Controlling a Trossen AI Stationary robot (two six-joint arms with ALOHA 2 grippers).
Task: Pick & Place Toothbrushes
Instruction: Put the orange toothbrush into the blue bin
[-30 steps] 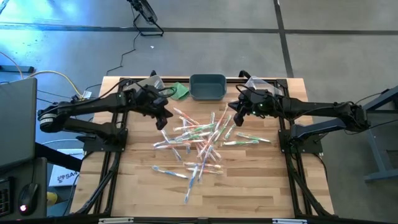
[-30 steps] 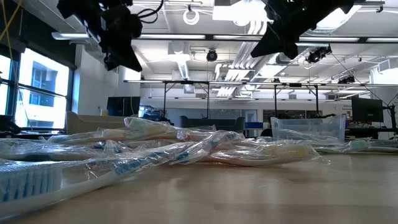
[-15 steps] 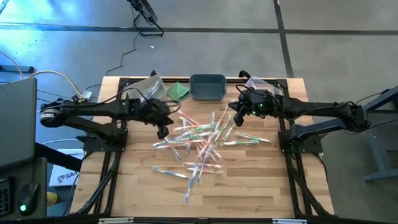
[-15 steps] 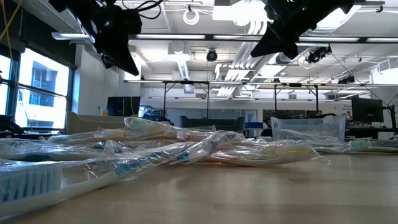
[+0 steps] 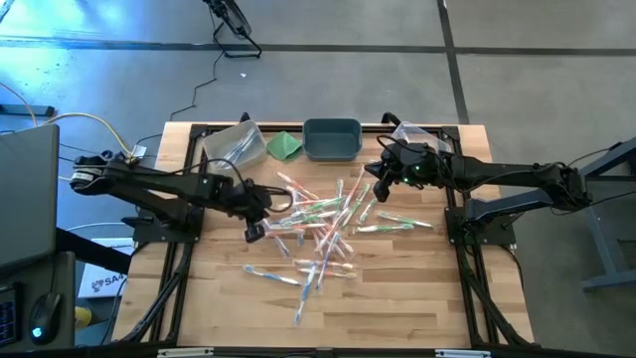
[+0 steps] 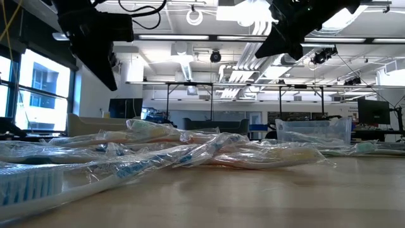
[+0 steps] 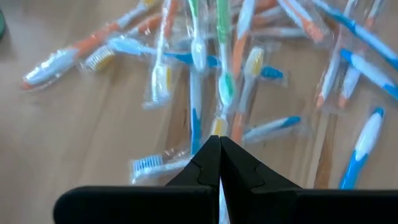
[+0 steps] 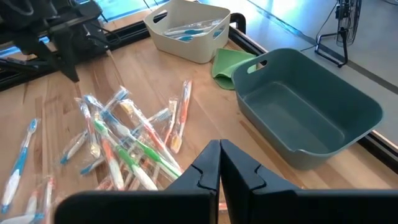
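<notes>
Since the earlier frames the left gripper (image 5: 254, 232) has travelled from beside the white bin down the high view, and is now sitting at the left edge of the toothbrushes (image 5: 323, 227); the right gripper (image 5: 379, 191) has not shifted.

The toothbrushes are lying in a loose, crossed heap on the wooden table (image 5: 417, 298), spreading from the centre of the high view down toward the lower middle. Most are in clear wrappers, with blue, green or orange parts. In the left wrist view the heap (image 7: 217, 74) is filling the upper half, directly ahead of the left gripper's fingers (image 7: 205, 165), which are pressed together with nothing between them.

The right gripper is hanging at the heap's upper right edge in the high view. In the right wrist view its fingers (image 8: 206, 167) are likewise meeting, clenched on nothing.

Along the top of the table in the high view are standing a white bin (image 5: 231, 146) at left, holding a few toothbrushes per the right wrist view (image 8: 186, 31), a folded green cloth (image 5: 286, 146) beside it, and an empty grey-green bin (image 5: 332, 139) at centre.
</notes>
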